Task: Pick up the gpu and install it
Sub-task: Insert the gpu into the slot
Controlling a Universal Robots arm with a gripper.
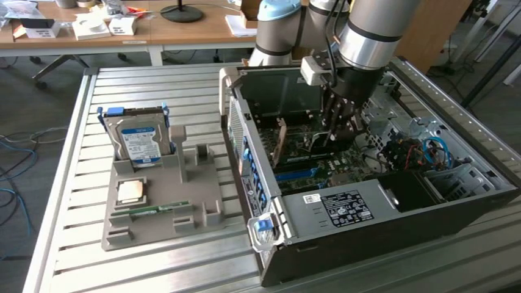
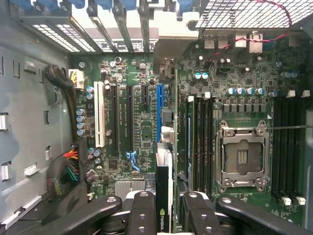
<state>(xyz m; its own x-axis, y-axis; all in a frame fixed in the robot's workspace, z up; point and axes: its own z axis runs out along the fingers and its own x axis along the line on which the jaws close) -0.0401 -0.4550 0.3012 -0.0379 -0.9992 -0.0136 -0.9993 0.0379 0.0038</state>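
Note:
My gripper [image 1: 336,135] reaches down into the open computer case [image 1: 350,244], over the green motherboard [image 2: 137,122]. Between its black fingers [image 2: 143,211] the gpu [image 2: 163,215] stands edge-on, a thin dark card with a green logo on it. The gripper is shut on this card. Its long edge runs right beside the blue expansion slot [image 2: 160,112], and its pale metal bracket [image 2: 168,54] reaches the case's rear slot openings. Whether the card sits fully down in the slot I cannot tell.
A grey holder [image 1: 167,201] on the slatted table at the exterior view's left carries a hard drive [image 1: 138,143], a processor chip [image 1: 132,191] and a memory stick [image 1: 155,210]. Inside the case are the bare processor socket [image 2: 242,154], memory slots [image 2: 286,147] and cable bundles [image 2: 68,171].

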